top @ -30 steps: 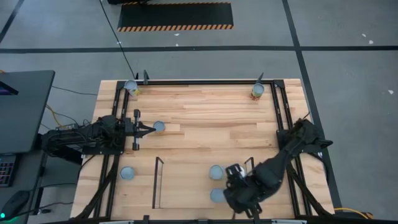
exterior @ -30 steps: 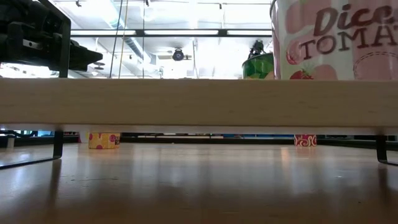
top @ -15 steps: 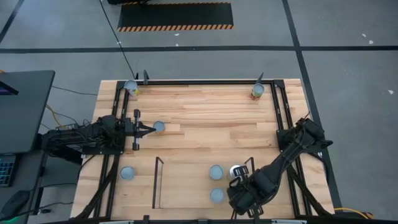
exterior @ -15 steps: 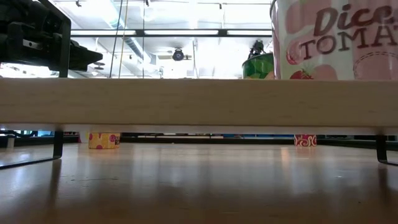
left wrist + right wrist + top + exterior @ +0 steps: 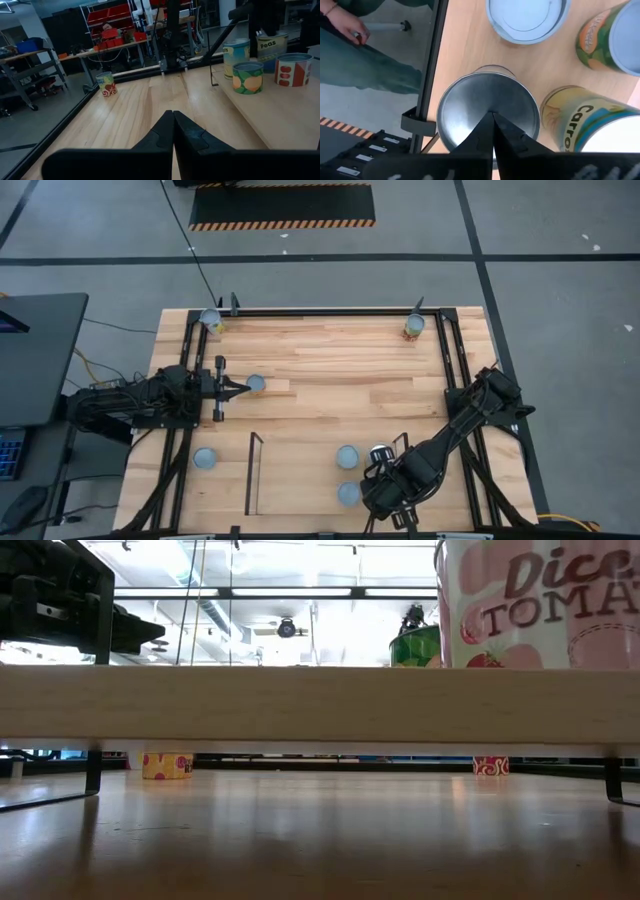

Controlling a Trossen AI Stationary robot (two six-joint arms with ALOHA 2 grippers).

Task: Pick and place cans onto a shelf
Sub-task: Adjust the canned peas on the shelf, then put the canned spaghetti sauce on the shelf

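Observation:
The shelf is a light-wood bay near the table's front edge. It shows as a plank in the low view. On its right part stand several cans, among them a white-topped carrot can. My right gripper points down, shut, over the middle of a silver-topped can beside the carrot can. Loose cans stand at the far left corner, at the far right corner and left of the shelf. My left gripper waits shut and level at the table's left, with a can at its tip. My right gripper's shut fingertips stand over the centre of the silver can's top, coming from above. Whether they touch it, I cannot tell.
A black rail runs along the table's near edge close to the silver can. A person's hand shows beyond that edge. Two more cans stand close by on the shelf. Bare wood lies mid-table.
My right hand has sunk a little over the shelf's right part and shifted slightly toward the table's near edge. The white-topped carrot can, covered by the hand a second ago, now shows in the high view.

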